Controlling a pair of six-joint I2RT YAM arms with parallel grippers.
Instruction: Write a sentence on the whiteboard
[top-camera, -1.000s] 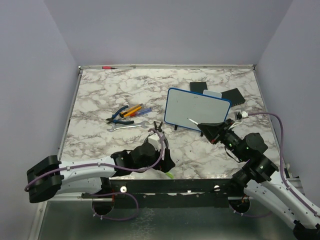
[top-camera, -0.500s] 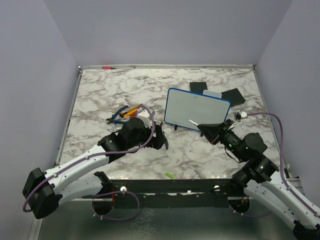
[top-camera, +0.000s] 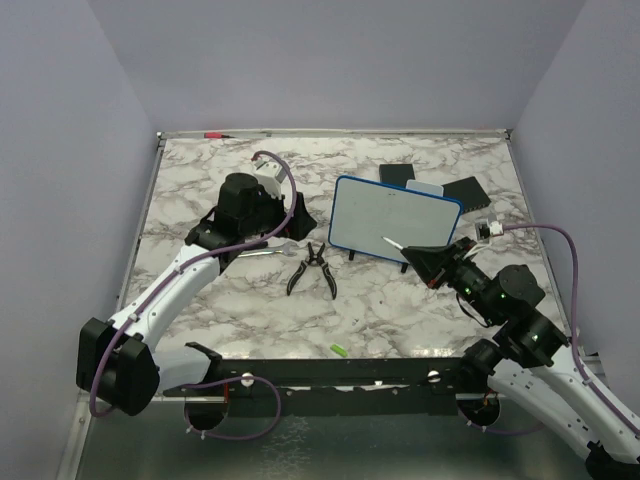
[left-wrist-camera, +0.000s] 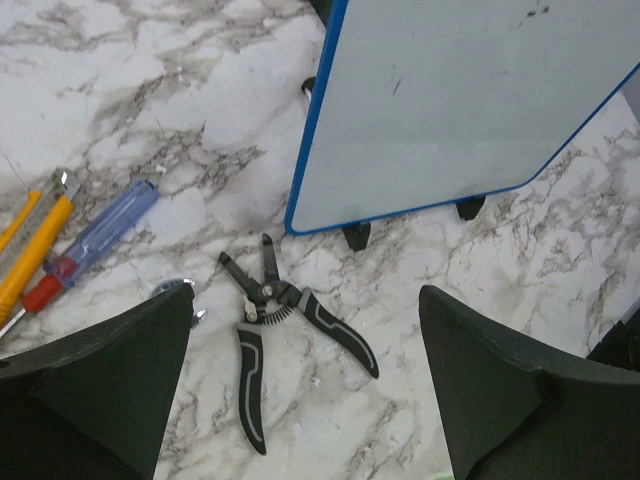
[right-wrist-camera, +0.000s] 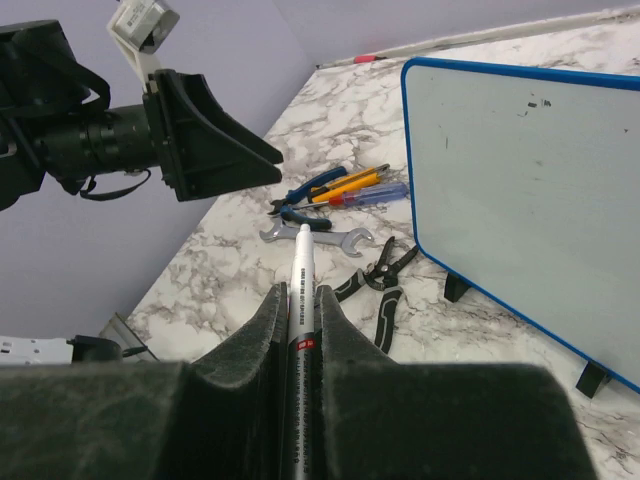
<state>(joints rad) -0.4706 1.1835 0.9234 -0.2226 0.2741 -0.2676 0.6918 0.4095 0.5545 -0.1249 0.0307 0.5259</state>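
Writing is judged not yet begun: the left claw (top-camera: 297, 217) is held open and empty left of the whiteboard (top-camera: 395, 220), stood right of centre and nearly blank. The marker (top-camera: 391, 243) clamped in the right claw (top-camera: 418, 253) must next be touched to its face.

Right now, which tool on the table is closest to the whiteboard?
The black pliers, lying open just in front of the whiteboard's corner foot. The wrench, screwdrivers and blue-handled pliers lie farther away, on the black pliers' other side.
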